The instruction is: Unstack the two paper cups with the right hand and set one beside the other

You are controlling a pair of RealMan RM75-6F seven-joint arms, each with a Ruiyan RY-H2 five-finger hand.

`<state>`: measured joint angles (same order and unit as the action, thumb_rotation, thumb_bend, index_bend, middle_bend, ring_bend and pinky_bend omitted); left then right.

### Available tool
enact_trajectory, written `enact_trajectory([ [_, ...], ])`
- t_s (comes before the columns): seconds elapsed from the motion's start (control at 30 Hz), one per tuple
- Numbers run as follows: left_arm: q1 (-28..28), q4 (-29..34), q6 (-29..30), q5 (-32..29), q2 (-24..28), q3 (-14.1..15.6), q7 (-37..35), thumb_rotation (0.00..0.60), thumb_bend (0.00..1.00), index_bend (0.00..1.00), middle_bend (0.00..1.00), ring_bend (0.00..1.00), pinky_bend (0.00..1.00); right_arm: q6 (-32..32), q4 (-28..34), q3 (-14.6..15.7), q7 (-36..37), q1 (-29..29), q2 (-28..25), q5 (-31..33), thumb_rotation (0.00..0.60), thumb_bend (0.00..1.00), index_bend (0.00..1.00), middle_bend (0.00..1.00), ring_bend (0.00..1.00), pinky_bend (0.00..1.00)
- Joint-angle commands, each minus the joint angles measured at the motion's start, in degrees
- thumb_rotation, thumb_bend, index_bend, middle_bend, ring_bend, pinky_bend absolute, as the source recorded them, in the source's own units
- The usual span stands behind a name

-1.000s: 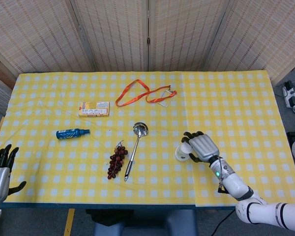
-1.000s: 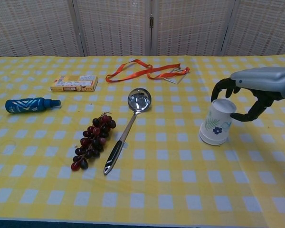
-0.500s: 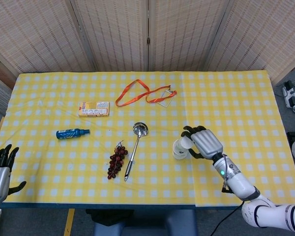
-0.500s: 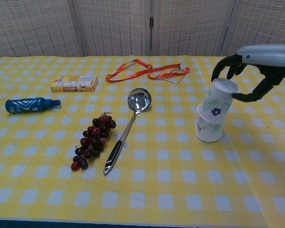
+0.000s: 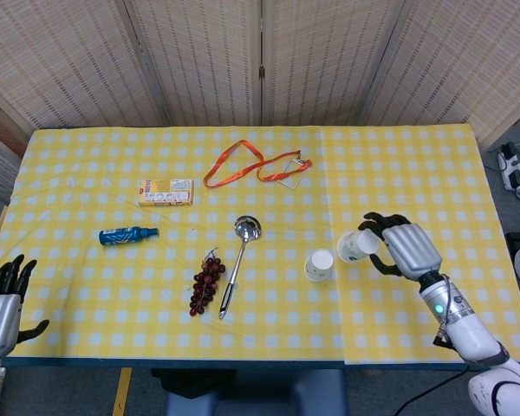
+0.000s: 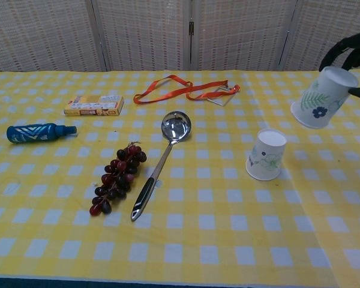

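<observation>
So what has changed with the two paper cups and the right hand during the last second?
The right hand lifted the upper cup off the stack and carried it up and to the right; it now holds that cup tilted in the air. The lower cup stayed upside down on the table. The left hand, ladle and grapes did not move.

Right hand point(image 5: 409, 250) holds tilted paper cup point(image 5: 356, 246) aloft; second cup point(image 5: 319, 265) on tablecloth point(image 5: 416, 173).
</observation>
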<state>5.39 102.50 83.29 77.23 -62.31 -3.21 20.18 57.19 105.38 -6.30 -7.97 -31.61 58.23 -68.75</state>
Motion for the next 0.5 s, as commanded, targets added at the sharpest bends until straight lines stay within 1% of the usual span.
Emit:
enact_trajectory([
  [0.03,0.3,0.3,-0.3,0.1,-0.1,0.0,0.3,0.6,0.19,0.01,0.0,0.01,0.0,-2.5,-4.4,1.9,1.6,0.6,2.5,-0.3,0.6,0.49,0.37,0.2,0.25,0.2],
  [0.27,0.4,0.9,-0.1,0.5,0.1,0.1,0.5,0.6,0.19,0.01,0.0,0.01,0.0,-5.0,-11.4,3.4,1.5,0.2,9.1,-0.5,0.6,0.49,0.37,0.2,0.25,0.2],
  [0.5,0.1,1.0,0.1,0.3,0.3,0.3,0.4,0.6,0.19,0.01,0.0,0.01,0.0,-5.5,-14.7,3.3,1.8,-0.1,12.0,-1.3,0.6,0.49,0.37,0.2,0.25,0.2],
])
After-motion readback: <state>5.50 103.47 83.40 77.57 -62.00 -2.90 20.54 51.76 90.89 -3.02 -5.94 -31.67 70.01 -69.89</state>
